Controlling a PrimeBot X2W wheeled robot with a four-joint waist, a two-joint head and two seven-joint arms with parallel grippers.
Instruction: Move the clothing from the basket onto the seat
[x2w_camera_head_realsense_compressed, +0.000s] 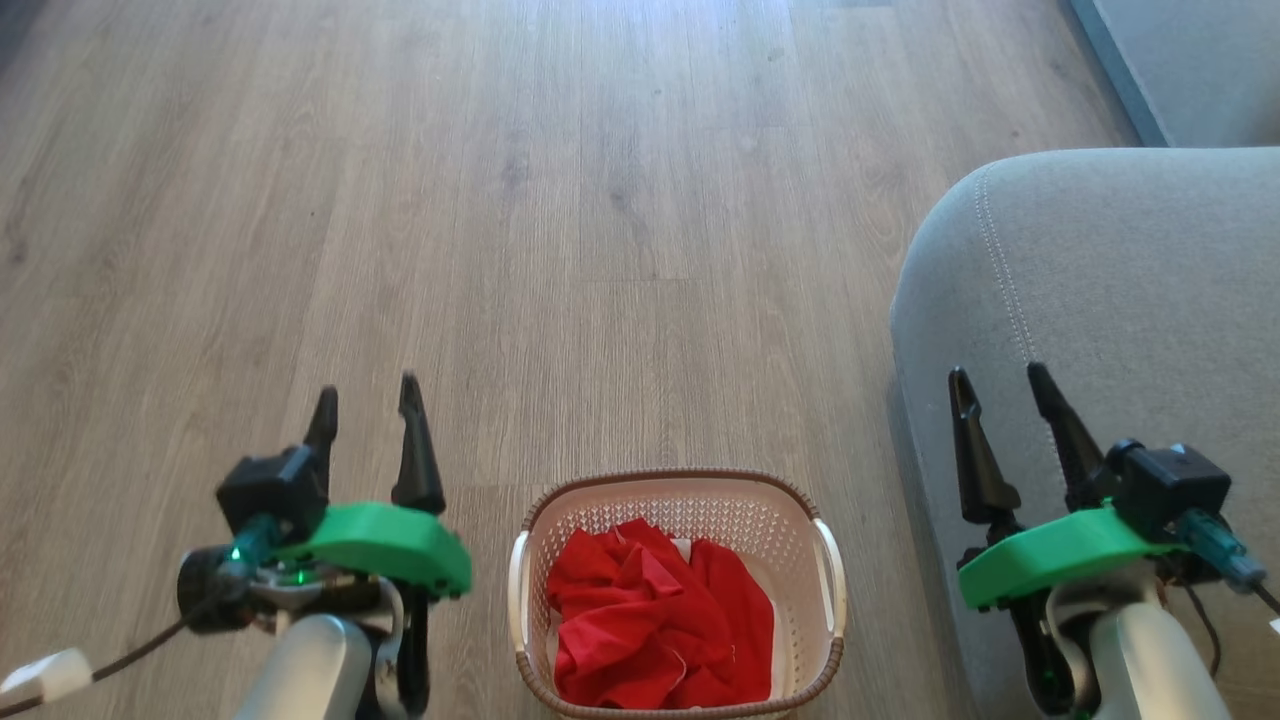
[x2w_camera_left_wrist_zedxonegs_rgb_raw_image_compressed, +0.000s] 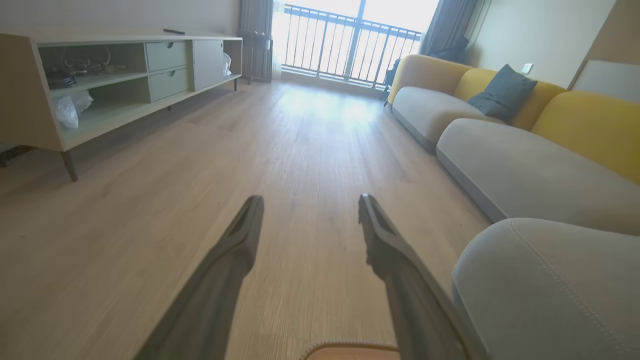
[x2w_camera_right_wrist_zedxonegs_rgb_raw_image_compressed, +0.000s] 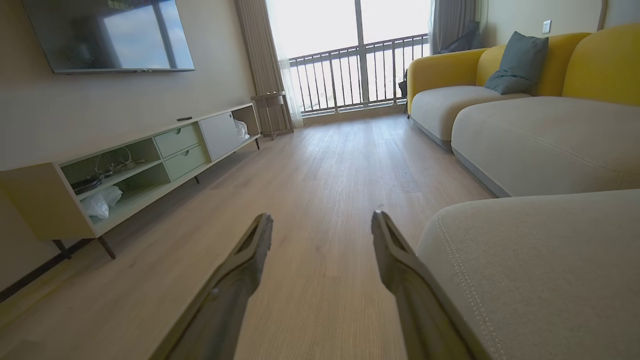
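No text, label, brand, number or sign can be read. No print can be made out on the crumpled bright red fabric clothing (x2w_camera_head_realsense_compressed: 650, 625) in the near cream perforated plastic basket (x2w_camera_head_realsense_compressed: 700, 512).

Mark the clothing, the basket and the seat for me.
clothing (x2w_camera_head_realsense_compressed: 655, 620): head view, middle of the crumpled red heap.
basket (x2w_camera_head_realsense_compressed: 740, 515): head view, cream perforated far wall.
seat (x2w_camera_head_realsense_compressed: 1120, 280): head view, bare grey top of the cushion.
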